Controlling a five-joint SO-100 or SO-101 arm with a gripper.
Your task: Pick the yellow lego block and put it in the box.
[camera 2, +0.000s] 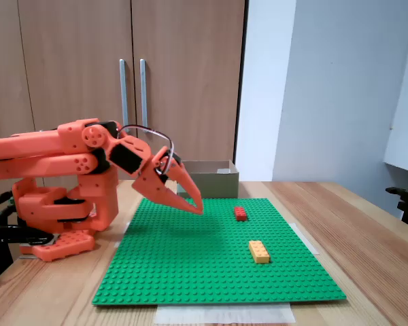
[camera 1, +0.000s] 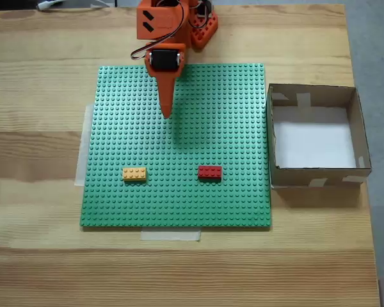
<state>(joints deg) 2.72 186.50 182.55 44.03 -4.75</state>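
In a fixed view, nearest you, the yellow lego block point(camera 2: 259, 250) lies flat on the green baseplate point(camera 2: 190, 272), the red brick point(camera 2: 241, 213) beyond it. Your gripper point(camera 2: 196, 206) hovers over the plate, fingers pressed together, holding nothing. Farthest back sits the box point(camera 2: 211, 178), beside the plate's edge.

No text, label, brand, number or sign can be read in either fixed view: the square brown cardboard box point(camera 1: 319, 176) carries only blank pale tape patches, the studded green plastic baseplate point(camera 1: 230, 115) bears no print, and the orange plastic arm point(camera 2: 61, 159) shows no lettering
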